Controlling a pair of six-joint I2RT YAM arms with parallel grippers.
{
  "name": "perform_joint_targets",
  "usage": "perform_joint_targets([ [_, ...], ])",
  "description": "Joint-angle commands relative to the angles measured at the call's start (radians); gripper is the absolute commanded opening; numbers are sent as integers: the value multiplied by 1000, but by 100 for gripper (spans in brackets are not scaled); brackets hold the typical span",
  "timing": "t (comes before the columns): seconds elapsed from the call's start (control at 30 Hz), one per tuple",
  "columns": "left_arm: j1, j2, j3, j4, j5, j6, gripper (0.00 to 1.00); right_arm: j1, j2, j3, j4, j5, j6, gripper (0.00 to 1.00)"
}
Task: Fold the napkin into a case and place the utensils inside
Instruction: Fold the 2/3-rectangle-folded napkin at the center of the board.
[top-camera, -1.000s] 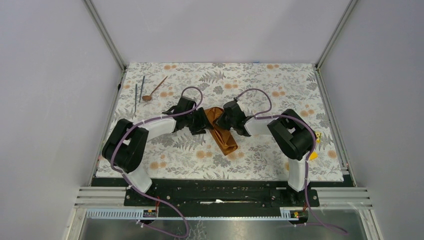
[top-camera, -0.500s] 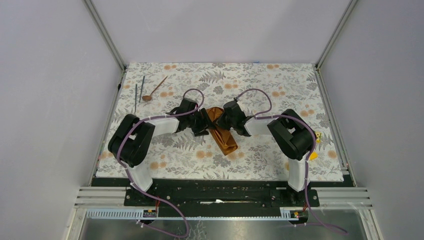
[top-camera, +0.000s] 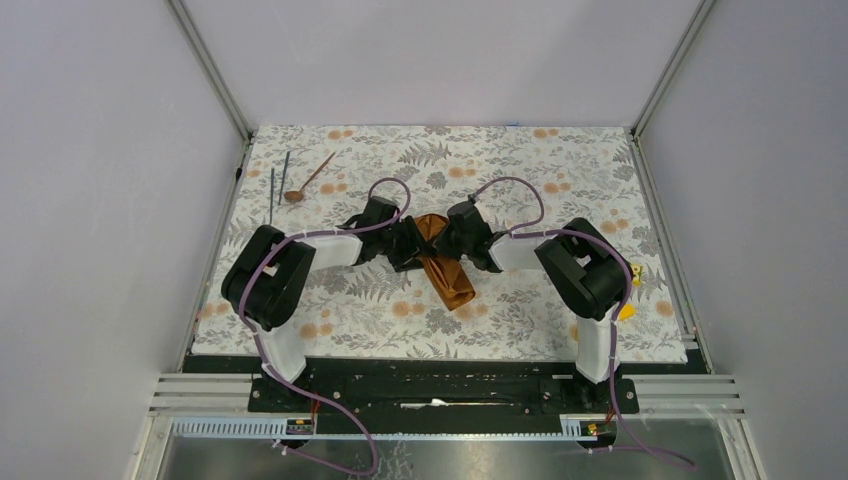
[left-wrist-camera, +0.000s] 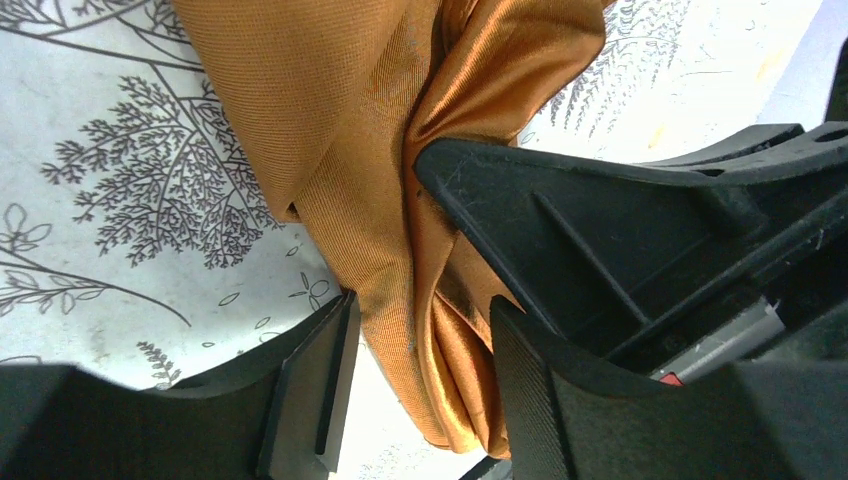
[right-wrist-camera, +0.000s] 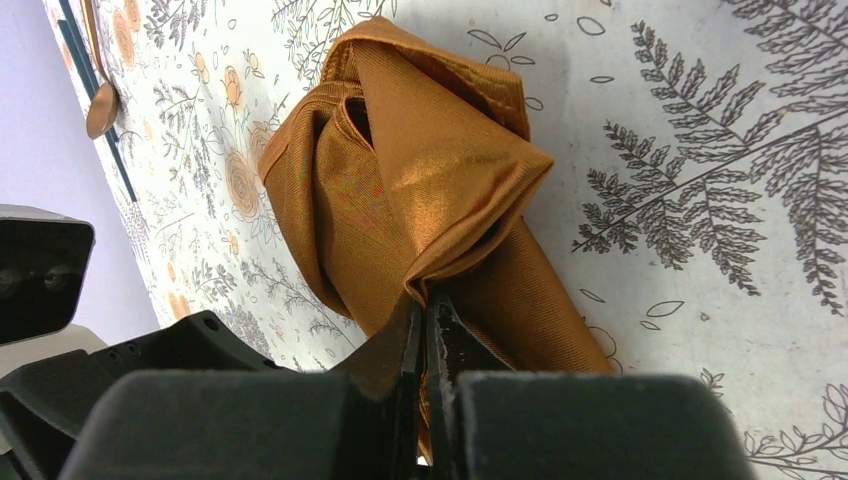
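One rust-orange napkin (right-wrist-camera: 420, 200), bunched, shiny, loosely folded

Pinched at my right jaws and bunched between my left ones, the napkin (right-wrist-camera: 420, 190) is rust-orange woven cloth with a satin sheen. Its creases catch bright glints, its flatter faces look duller, and a fine ribbed weave shows close up. My right fingers (right-wrist-camera: 450, 350) and left fingers (left-wrist-camera: 310, 390) are black moulded plastic, matt and faintly scuffed. Under both jaws, the tablecloth (left-wrist-camera: 120, 200) looks smooth and matt, printed with grey ferns. Far beyond my right jaws, the spoon (right-wrist-camera: 100, 105) has a glossy copper-coloured bowl.
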Motion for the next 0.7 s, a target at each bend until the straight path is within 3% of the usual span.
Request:
perform_joint_targets([
  [0.0,-22,82,19,-72,-92,14,54,11,15,0,-45,-23,-37,0],
  [0.17,-21,148,15,-117,-131,22,42,9,-4,0,-50,-59,-66,2],
  [0.3,-20,150,-25,-111,-160,26,32,2,-46,20,-79,-101,-153,22],
  [0.4,-20,163,-34,-108,-159,33,27,-19,-82,42,-109,-166,-218,31],
  [0.67,-12,152,-53,-116,-170,48,25,-120,-200,110,-282,-278,-461,66],
])
